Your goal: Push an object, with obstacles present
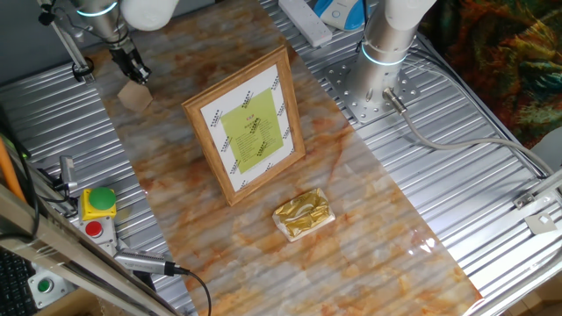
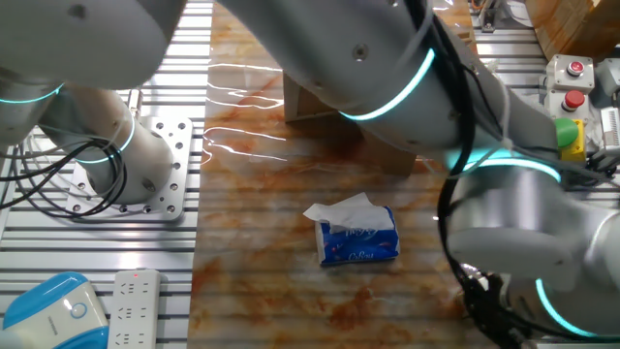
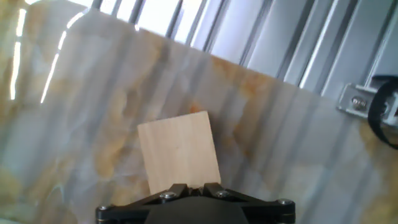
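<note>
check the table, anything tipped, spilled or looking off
Nothing spilled or broken. The frame stands upright and the foil packet lies flat, crinkled but whole. The block sits square on the mat near its corner, with the gripper right at it. The other fixed view shows a blue tissue pack with a sheet poking out.

Bright everywhere. White glare streaks on the shiny tabletop (image 2: 242, 97). Hand view soft and blurry, fixed views sharp.

3 cameras, 1 marbled mat (image 1: 369, 219)

You get 2 high fixed views from opposite sides, plus a close hand view looking down.
</note>
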You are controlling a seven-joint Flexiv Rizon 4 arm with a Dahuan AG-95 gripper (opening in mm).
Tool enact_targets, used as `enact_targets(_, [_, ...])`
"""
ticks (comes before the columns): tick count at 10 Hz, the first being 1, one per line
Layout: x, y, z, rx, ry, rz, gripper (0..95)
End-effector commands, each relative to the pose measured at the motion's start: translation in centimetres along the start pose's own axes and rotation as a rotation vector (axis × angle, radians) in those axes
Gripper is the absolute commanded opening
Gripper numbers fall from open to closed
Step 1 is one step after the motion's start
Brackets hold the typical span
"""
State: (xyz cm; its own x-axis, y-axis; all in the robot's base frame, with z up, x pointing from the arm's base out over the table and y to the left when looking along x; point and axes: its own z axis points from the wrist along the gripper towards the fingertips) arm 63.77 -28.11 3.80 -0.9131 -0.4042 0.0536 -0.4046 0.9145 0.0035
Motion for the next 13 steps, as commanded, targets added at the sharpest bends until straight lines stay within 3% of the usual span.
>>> enact_targets(1, [-0.9,-0.2,0.0,-0.008,0.0,0.0,0.0])
enact_targets(4, [-1.7,-0.1,0.1,-0.006,-0.002,-0.013,0.0])
enact_targets(13, [-5.2,2.6,-0.1,0.021,0.003,-0.048,0.0])
